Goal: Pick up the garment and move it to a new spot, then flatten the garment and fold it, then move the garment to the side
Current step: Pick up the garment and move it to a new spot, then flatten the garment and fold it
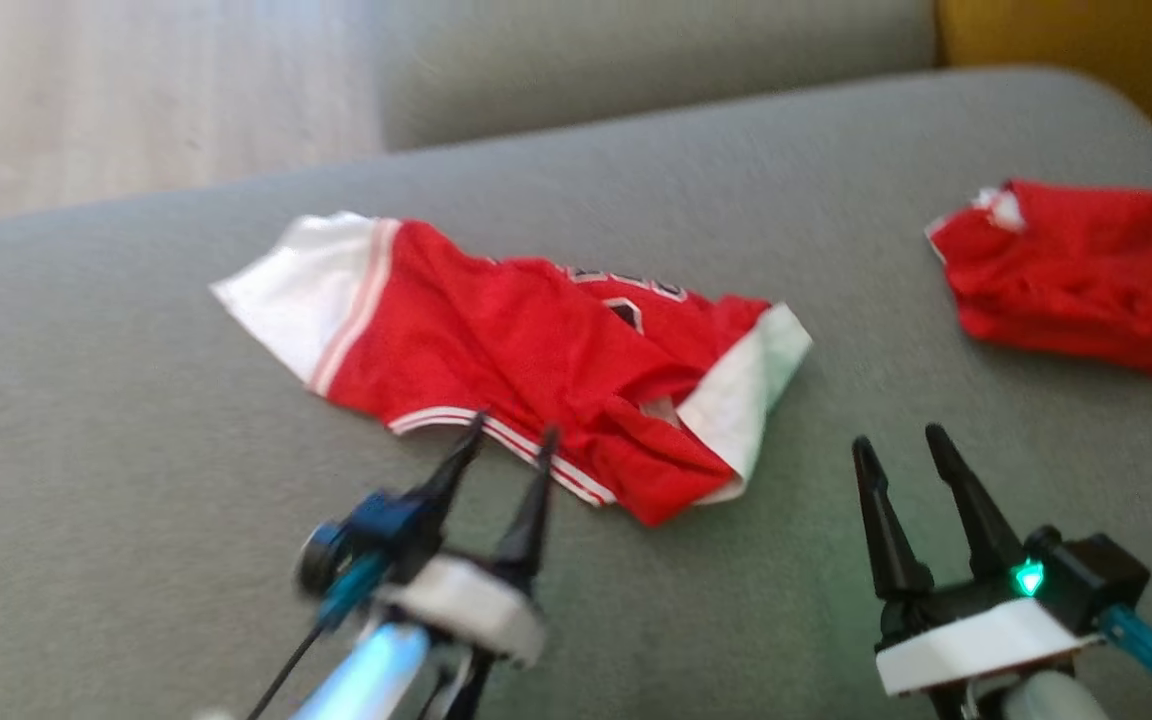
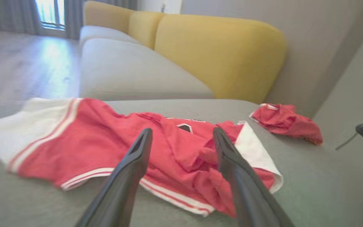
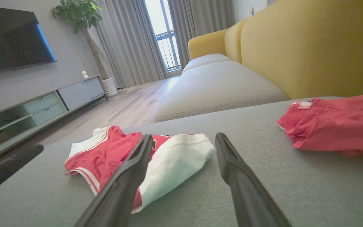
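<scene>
A red garment [image 1: 526, 350] with white sleeves and striped trim lies crumpled on the grey sofa cushion [image 1: 136, 420], also seen as the garment [image 2: 112, 142] and the garment [image 3: 112, 154] in the wrist views. My left gripper [image 1: 514, 432] stands open, its fingertips just above the garment's striped near hem, nothing between them. To the right, my right gripper [image 1: 896, 440] is open over bare cushion, a short way right of the white sleeve [image 1: 751, 385]. In the left wrist view the open fingers [image 2: 131, 164] frame the garment's middle.
A second red cloth [image 1: 1071, 275] lies bunched at the cushion's far right, also seen as the red cloth [image 2: 285, 121]. Yellow backrests [image 2: 219, 53] rise behind. Wood floor [image 1: 136, 100] lies beyond the cushion's far left edge. A TV cabinet [image 3: 36, 107] stands across the room.
</scene>
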`<state>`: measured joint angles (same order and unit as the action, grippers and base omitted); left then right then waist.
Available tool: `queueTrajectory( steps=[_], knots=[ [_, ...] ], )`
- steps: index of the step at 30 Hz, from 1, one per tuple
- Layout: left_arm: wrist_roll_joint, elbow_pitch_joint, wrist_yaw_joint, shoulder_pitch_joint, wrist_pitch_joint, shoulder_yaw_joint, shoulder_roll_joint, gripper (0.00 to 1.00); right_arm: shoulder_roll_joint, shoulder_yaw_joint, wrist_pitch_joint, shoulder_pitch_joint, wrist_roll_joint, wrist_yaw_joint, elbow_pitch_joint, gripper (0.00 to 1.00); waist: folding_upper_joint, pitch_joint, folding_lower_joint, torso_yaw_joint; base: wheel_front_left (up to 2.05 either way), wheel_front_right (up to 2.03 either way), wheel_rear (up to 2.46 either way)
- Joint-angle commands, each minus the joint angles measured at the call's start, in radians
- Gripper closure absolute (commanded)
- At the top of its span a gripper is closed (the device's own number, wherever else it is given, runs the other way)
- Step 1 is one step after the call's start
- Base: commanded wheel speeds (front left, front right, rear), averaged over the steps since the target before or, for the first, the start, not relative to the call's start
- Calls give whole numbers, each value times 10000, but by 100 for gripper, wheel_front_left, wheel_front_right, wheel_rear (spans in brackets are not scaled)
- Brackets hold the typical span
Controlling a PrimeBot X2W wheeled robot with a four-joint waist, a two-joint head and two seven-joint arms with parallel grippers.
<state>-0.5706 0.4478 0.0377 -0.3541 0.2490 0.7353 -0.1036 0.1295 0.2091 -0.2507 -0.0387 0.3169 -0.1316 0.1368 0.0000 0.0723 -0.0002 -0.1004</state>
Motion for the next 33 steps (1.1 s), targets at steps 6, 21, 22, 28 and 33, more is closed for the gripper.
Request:
queueTrajectory(
  steps=[6,21,22,28,33],
  knots=[
    [604,-2400,1080,2408,125,-2685,-160,0,-141,-88,-110,-283,12,9,-138,0,0,-1267,2,1070,0,0,0],
    [3353,-4620,961,6014,127,-5022,495,0,-472,-433,-110,-1522,-513,9,-14,0,0,-2012,2,1378,0,0,0],
    [3463,-4628,892,6098,127,-5096,512,0,-505,-422,-110,-1557,-519,9,8,0,0,-2041,2,1362,0,0,0],
    [3618,-4621,813,6097,127,-5193,529,0,-549,-387,-111,-1496,-496,9,70,0,0,-2128,2,1293,0,0,0],
    [3330,-4636,935,6089,127,-5070,532,0,-587,-374,-111,-1490,-327,9,95,0,0,-2176,2,1274,0,0,0]
  ],
)
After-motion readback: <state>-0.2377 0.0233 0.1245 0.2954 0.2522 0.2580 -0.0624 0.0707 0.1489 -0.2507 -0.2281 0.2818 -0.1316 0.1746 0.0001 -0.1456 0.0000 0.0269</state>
